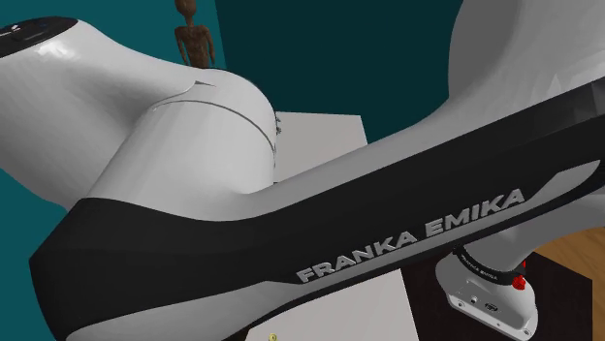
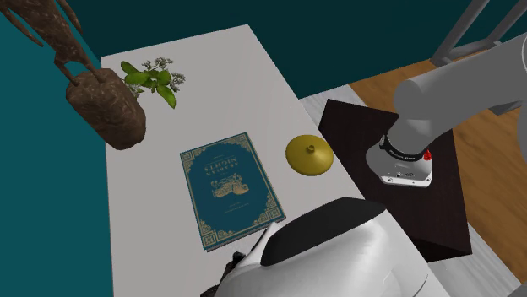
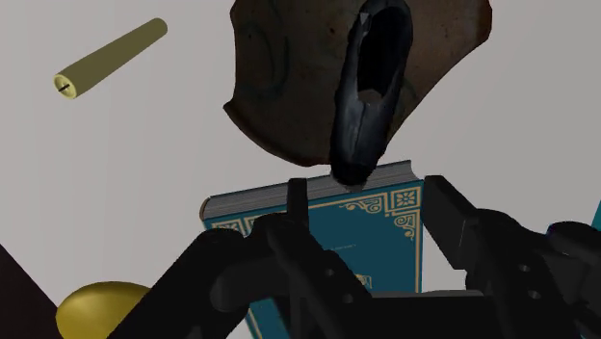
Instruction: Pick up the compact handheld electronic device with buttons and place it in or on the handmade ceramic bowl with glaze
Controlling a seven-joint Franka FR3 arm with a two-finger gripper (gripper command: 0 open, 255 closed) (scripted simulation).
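The end effector (image 3: 366, 193) is open. Its two black fingers (image 3: 448, 207) stand well apart and clasp nothing, and a strip of book cover shows in the gap between them.

Just beyond the fingertips in the wrist view is the black, elongated handheld device (image 3: 371, 87). It is narrower than the gap, and neither finger appears to touch it. It is seen against the mottled brown, rough-surfaced ceramic bowl (image 3: 279, 96), with its near end over the far edge of the teal hardcover book with gold ornament (image 3: 385, 207). I cannot tell whether the device rests on the bowl or is clear of it.

In the second exterior view, the base of a brown statue sits toward the far left of the white counter (image 2: 211, 76). A green leafy sprig with small pale flowers (image 2: 152, 80) lies just to its right. The book (image 2: 228, 190) lies flat nearer the middle of the counter. A yellow domed lid with a small knob (image 2: 309, 155) sits close to the book's right, by the counter's edge. The lid (image 3: 96, 308) also shows in the wrist view, where a yellow-olive cylinder (image 3: 108, 58) lies on the counter well apart from the bowl.

The white arm (image 2: 338, 253) leans over the near end of the book, and its base stands on the dark box stand (image 2: 439, 211) at the second exterior view's right. In the shoulder view, the arm (image 1: 194, 165) crosses in front of the counter (image 1: 320, 145).
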